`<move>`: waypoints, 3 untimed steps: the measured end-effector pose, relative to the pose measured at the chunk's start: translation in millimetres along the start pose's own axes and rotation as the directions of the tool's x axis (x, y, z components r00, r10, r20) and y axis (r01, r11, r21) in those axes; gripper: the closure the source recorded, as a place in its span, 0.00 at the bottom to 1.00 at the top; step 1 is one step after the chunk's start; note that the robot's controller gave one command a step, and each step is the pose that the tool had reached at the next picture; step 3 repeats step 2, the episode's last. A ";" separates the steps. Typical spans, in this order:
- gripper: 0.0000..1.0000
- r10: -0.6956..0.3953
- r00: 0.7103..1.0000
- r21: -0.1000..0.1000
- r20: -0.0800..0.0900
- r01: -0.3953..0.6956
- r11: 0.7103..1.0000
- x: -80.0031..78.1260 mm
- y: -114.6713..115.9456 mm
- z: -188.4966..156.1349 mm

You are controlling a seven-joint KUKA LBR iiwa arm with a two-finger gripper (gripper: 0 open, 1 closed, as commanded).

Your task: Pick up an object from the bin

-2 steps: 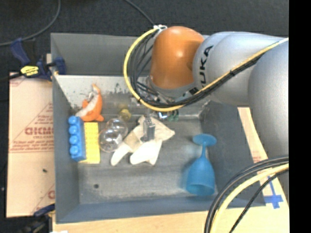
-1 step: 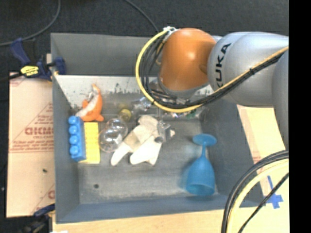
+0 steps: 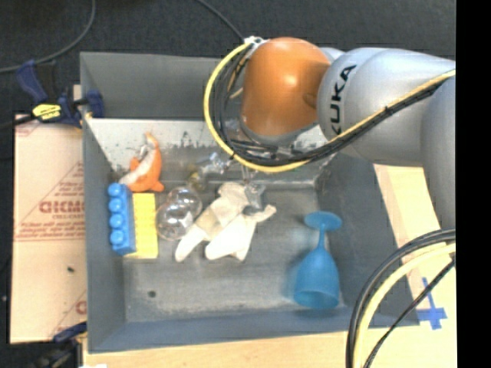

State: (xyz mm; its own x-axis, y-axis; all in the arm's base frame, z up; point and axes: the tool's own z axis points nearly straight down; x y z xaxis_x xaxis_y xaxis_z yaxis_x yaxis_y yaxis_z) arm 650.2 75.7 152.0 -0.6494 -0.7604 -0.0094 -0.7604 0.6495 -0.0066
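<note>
Claw [image 3: 252,196] is down in the middle of the bin [image 3: 230,301], its tip at the upper edge of a white crumpled cloth [image 3: 222,230], glove-like. Clenched or released: can't tell, since the orange wrist cover [image 3: 280,87] and cable loops hide most of it. Contact with the cloth isn't confirmed either; the tip overlaps it in view, that's all.

Neighbours, from the claw:
- clear rounded piece [image 3: 178,211], maybe a small glass globe, just camera-left of the claw, touching the cloth
- past that, plain yellow sponge-like block [image 3: 144,225] and blue stud brick [image 3: 119,217], side by side
- orange toy figure [image 3: 146,171], further camera-left and up, by the bin wall
- blue plastic goblet [image 3: 316,271], camera-right and below the claw, apart from the cloth; tipped or upended, can't tell which

Step, my read: approach onto the cloth, grasp not confirmed. Nothing is off the bin floor.

Next move needs a close on a bunched fold, not a flat layer. It's a soft thing and will likely drape and may slip. Then lift straight up, and check the clear piece doesn't get dragged along.
</note>
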 end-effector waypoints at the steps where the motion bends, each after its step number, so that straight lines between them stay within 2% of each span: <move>1: 0.00 -0.229 0.973 0.002 0.002 0.229 0.973 18.0 -6.6 81.1; 2: 1.00 -0.448 0.894 0.007 0.004 0.448 0.894 6.7 -14.3 77.6; 3: 1.00 -0.448 0.894 0.007 0.004 0.448 0.894 6.7 -14.3 77.6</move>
